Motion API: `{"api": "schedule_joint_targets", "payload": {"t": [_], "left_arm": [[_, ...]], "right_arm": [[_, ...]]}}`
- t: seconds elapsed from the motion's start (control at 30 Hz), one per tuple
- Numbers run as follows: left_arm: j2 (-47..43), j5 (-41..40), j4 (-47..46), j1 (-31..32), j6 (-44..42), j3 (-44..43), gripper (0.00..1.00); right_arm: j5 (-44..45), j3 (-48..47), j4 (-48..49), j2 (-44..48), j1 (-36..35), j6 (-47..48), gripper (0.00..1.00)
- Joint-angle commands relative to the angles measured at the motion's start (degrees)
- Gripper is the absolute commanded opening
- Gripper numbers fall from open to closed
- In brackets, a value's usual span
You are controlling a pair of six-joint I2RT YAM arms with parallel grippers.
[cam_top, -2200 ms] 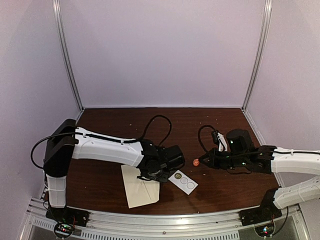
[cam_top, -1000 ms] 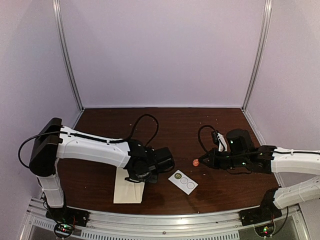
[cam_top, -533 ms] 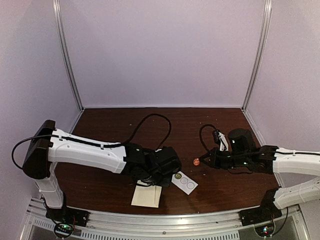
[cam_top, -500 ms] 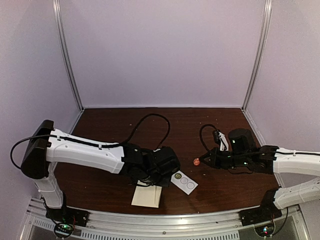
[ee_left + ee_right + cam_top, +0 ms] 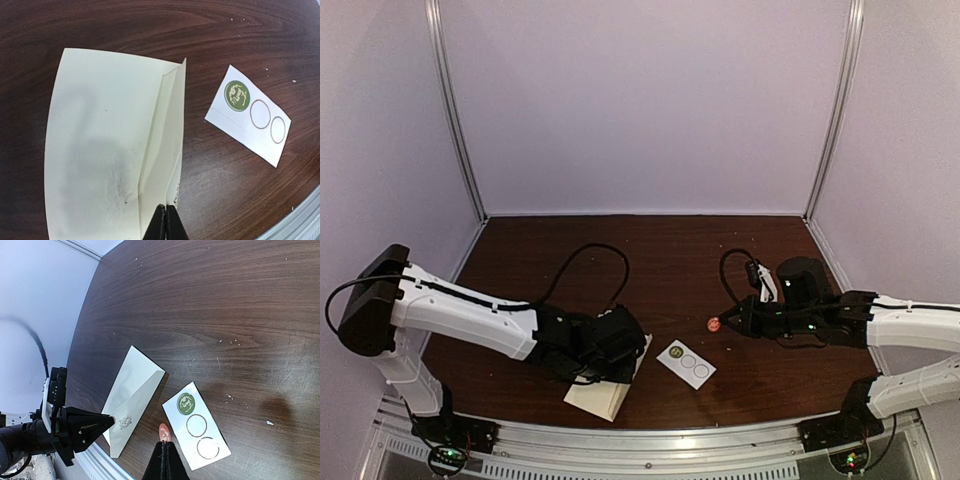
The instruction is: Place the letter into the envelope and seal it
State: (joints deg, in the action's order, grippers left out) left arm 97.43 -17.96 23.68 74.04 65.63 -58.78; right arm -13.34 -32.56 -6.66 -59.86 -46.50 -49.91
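The cream envelope [image 5: 607, 390] lies tilted near the table's front edge. Its flap stands up along a crease in the left wrist view, where the envelope [image 5: 100, 145] fills the left half. My left gripper [image 5: 165, 214] is shut, its tips pinching the flap's edge. From the right wrist I see that left gripper [image 5: 102, 423] at the flap's tip on the envelope [image 5: 131, 385]. My right gripper [image 5: 164, 446] is shut on a small red round sticker [image 5: 164, 432], held above the wood beside the sticker card. The letter is out of view.
A white sticker card [image 5: 685, 363] with one green sticker and two empty rings lies between the arms; it also shows as the card [image 5: 248, 114] and the card [image 5: 197, 425]. The metal front rail [image 5: 650, 455] runs just in front of the envelope.
The left arm has moved slightly left and toward the front, turning the envelope so it now lies tilted by the front edge. The right arm holds still with the red sticker.
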Motion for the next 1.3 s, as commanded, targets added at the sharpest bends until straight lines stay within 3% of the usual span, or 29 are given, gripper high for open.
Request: {"api": "schedule_joint_targets", "payload": {"t": [0.0,0.8,1.27], "left_arm": [[-1.99,0.77,-3.91,-1.04,1.26,3.73,0.0],[5.14,-2.11,1.55,-1.22,-4.22,0.66,0.0],[7.03,2.95,-11.07,-1.12,-25.41,0.57,0.0]], "right_arm": [[-0.58,0.13,0.19,0.0,0.18,-0.45,0.0],[-2.83,-0.3,2.92,-3.08,-1.55,-0.63,0.0],[-2.52,-0.52,2.28,-3.3,-2.27,-0.84,0.0]]}}
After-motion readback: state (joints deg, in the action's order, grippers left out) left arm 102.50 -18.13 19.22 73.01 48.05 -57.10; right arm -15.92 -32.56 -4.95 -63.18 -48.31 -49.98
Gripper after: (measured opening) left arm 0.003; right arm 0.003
